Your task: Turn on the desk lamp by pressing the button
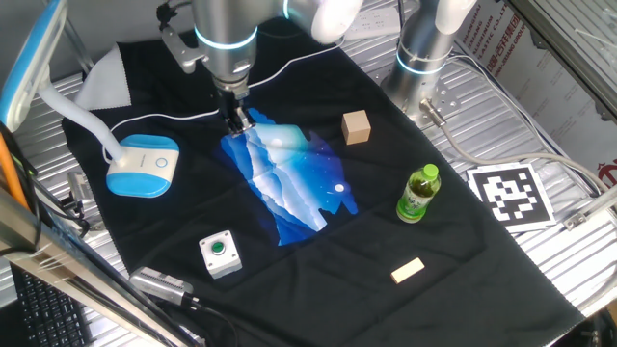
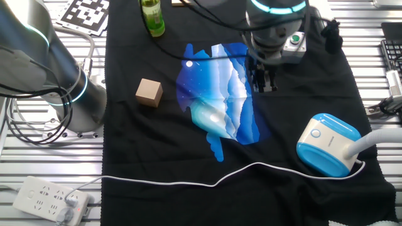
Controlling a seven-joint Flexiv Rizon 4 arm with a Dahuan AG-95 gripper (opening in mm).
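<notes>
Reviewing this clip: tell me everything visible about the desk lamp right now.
The desk lamp has a rounded light-blue base with a white top face, glossy like plastic, resting on the black cloth. A tiny pale round button sits on that face. A thick white neck rises from the base out of frame, and a white cord trails away from it. The gripper is apart from it.

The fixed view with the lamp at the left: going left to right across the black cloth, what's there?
desk lamp → green push-button box → gripper → wooden cube → green bottle
</notes>
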